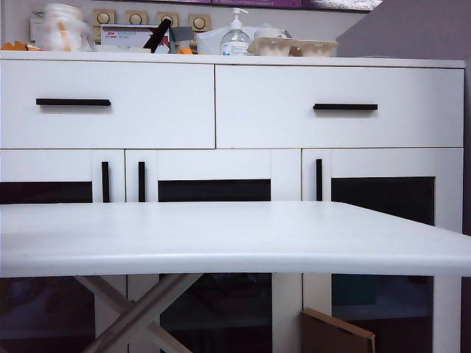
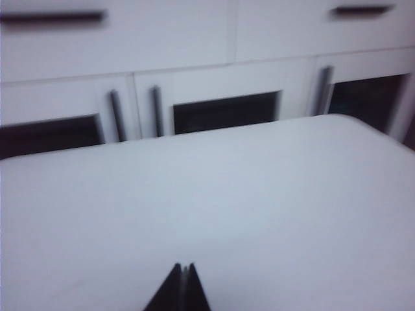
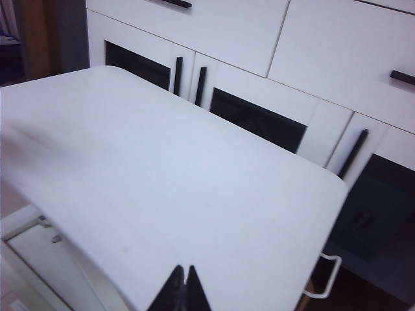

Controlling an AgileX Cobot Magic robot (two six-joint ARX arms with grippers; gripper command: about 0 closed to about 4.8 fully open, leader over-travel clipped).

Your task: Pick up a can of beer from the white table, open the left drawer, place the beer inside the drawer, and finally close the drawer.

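Observation:
The white table (image 1: 221,235) fills the foreground with a bare top, and no can of beer shows in any view. Behind it the left drawer (image 1: 147,103) is shut, its long black handle (image 1: 73,102) toward the left. Neither arm appears in the exterior view. My left gripper (image 2: 183,267) is shut and empty, low over the table (image 2: 207,207) and facing the left drawer (image 2: 130,39). My right gripper (image 3: 183,269) is shut and empty near the table's (image 3: 162,168) front edge, at an angle to the cabinet.
The right drawer (image 1: 338,107) is shut too. On the cabinet top stand a clear pump bottle (image 1: 235,37), egg cartons (image 1: 291,46) and boxes. Glass doors with upright black handles (image 1: 105,182) sit below the drawers. A cardboard piece (image 1: 335,334) leans under the table.

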